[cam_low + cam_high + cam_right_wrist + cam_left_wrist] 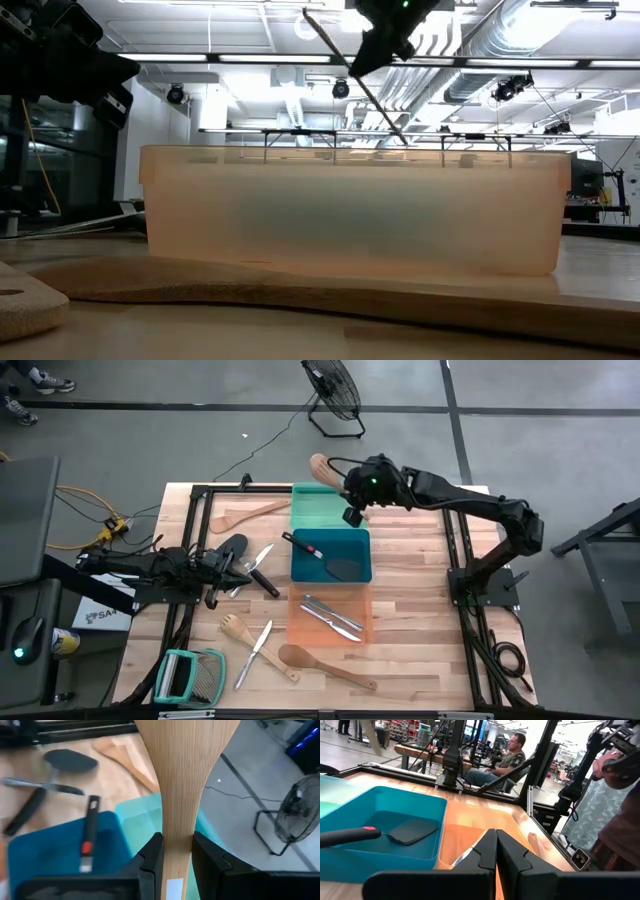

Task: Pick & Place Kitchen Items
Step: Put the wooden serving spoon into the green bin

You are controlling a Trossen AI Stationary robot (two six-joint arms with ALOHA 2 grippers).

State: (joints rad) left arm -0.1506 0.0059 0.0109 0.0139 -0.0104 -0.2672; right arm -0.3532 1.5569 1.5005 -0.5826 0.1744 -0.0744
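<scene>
The right gripper [352, 490], fingers clamped on a pale wooden spatula [322, 468], hovers over the green tray [310, 510] at the table's 12 o'clock. A black spatula [335, 565] lies in the blue tray [362, 540], metal knives [330, 615] in the orange tray [297, 630]. Several utensils [262, 645] remain loose from 9 to 6 o'clock. The left gripper [240, 565] rests at 9 o'clock, fingers pressed together, empty.
</scene>
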